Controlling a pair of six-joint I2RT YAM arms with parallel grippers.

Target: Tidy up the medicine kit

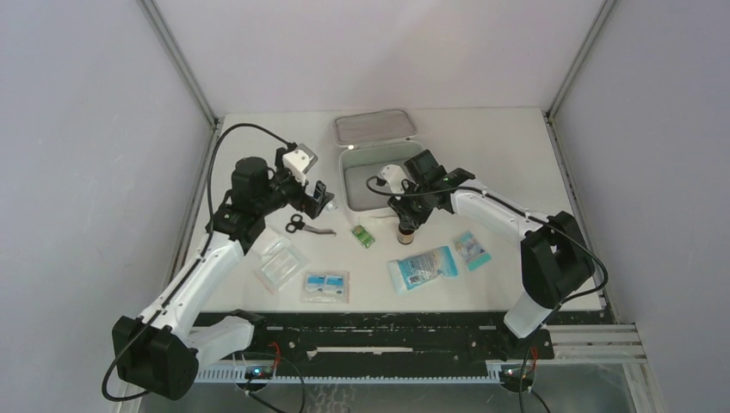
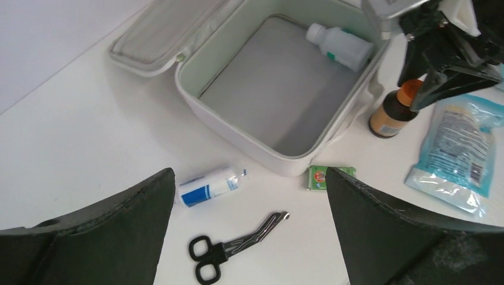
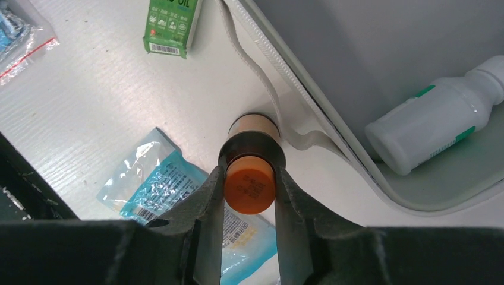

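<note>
Medicine kit [image 2: 238,127] floor mostly bare; white bottle [image 2: 340,46] lies along one wall, brown bottle [image 2: 392,116] stands just outside.

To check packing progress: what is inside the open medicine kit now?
Inside the medicine kit, one white bottle lies on its side in a corner. The visible grey floor is otherwise bare; the near wall hides a strip.

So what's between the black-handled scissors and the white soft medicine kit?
A small white blue-labelled tube lies flat there, by the wall of the medicine kit; seen in the left wrist view.
</note>
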